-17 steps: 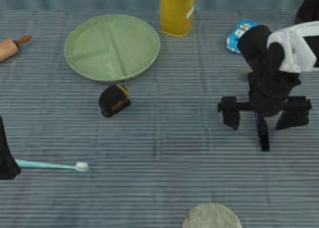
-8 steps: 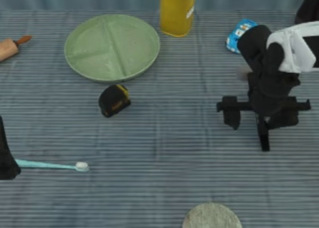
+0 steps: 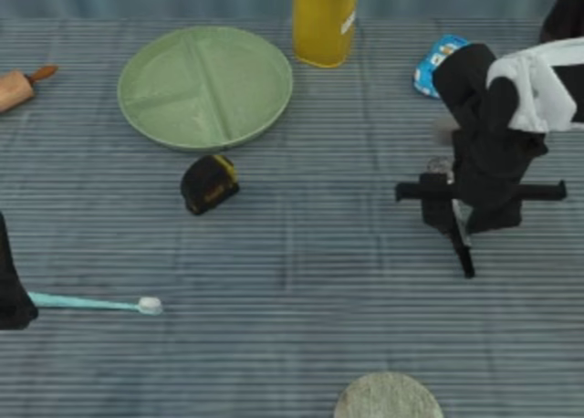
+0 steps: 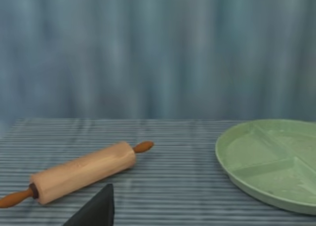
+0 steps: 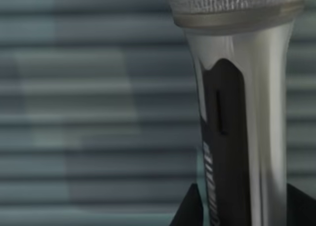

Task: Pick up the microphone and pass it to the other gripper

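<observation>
The microphone (image 3: 462, 246) is a slim silver stick with a black panel and a grey mesh head (image 3: 440, 167), lying tilted at the right of the table. My right gripper (image 3: 465, 213) is shut on its upper body from above. The right wrist view shows the microphone (image 5: 237, 137) close up, upright between two black fingertips (image 5: 190, 211), with the mesh head (image 5: 237, 1) at the far end. The other gripper, my left one (image 3: 11, 295), is parked at the table's left edge; only one fingertip (image 4: 101, 208) shows in its wrist view, with a wide empty gap beside it.
A green divided plate (image 3: 205, 88), a yellow bottle (image 3: 324, 21) and a blue toy car (image 3: 438, 60) stand along the back. A black-and-yellow tape measure (image 3: 210, 182) sits mid-table. There is a rolling pin (image 3: 23, 85) back left, a teal toothbrush (image 3: 96, 302) front left and a round grey pad (image 3: 388, 398) at the front edge.
My right gripper's fingers have drawn together onto the microphone. The microphone has swung from straight to tilted and shifted slightly left. The left arm has not moved.
</observation>
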{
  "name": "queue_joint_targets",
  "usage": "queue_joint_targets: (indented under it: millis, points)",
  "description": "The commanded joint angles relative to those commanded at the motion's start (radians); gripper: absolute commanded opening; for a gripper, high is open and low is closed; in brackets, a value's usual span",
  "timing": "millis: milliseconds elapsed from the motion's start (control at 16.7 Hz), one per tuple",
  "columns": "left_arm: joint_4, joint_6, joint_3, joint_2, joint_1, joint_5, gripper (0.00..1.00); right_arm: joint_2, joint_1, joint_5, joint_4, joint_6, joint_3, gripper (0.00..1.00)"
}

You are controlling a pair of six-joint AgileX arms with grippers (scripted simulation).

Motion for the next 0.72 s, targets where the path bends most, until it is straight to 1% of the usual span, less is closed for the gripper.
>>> queue_joint_targets:
  millis: [300, 360, 540, 720]
  points:
    - [0.000, 0.000, 0.000, 0.000, 0.000, 0.000, 1.00, 0.000, 0.000, 0.000, 0.000, 0.000, 0.000, 0.00]
    - [0.000, 0.000, 0.000, 0.000, 0.000, 0.000, 1.00, -0.053, 0.010, -0.033, -0.014, 0.020, 0.026, 0.00]
    - [0.000, 0.000, 0.000, 0.000, 0.000, 0.000, 1.00, -0.057, 0.011, -0.043, 0.017, 0.011, 0.021, 0.00]
    - [0.000, 0.000, 0.000, 0.000, 0.000, 0.000, 1.00, -0.080, 0.013, -0.084, 0.138, -0.023, -0.006, 0.00]
